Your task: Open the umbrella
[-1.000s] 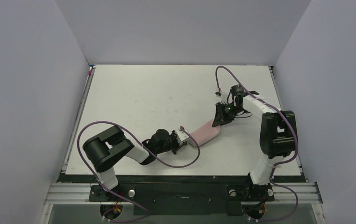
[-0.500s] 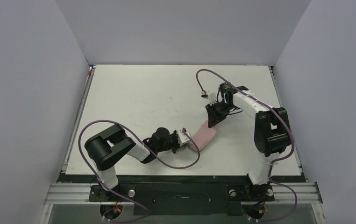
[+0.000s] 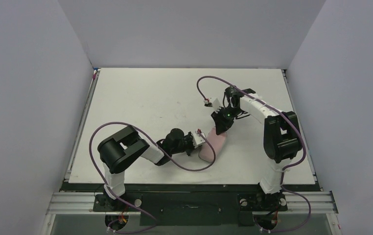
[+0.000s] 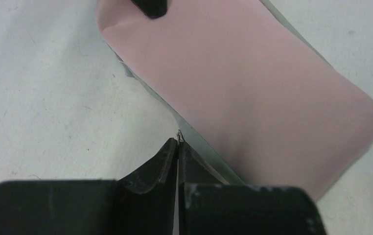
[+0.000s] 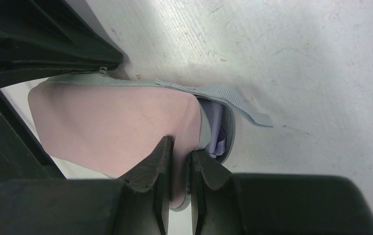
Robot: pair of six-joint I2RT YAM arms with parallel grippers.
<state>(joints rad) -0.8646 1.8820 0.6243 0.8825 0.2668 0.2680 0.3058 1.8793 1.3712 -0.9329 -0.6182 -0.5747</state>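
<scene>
The pink sleeve (image 3: 209,147) lies on the table (image 3: 140,98) a little right of centre, between the two pincers. The umbrella (image 5: 217,125) is inside it: only pale lavender folds show in the sleeve's open far end, under a loose grey strap (image 5: 233,98). The right gripper (image 5: 179,147) pinches the pink cloth at that opening, and the lavender folds sit just beside its fingertips. The left gripper (image 4: 177,144) is pressed together at the sleeve's grey left seam. A tiny metal bit (image 4: 178,134) sits at its tips, possibly nipped, but the view is too fine to tell.
</scene>
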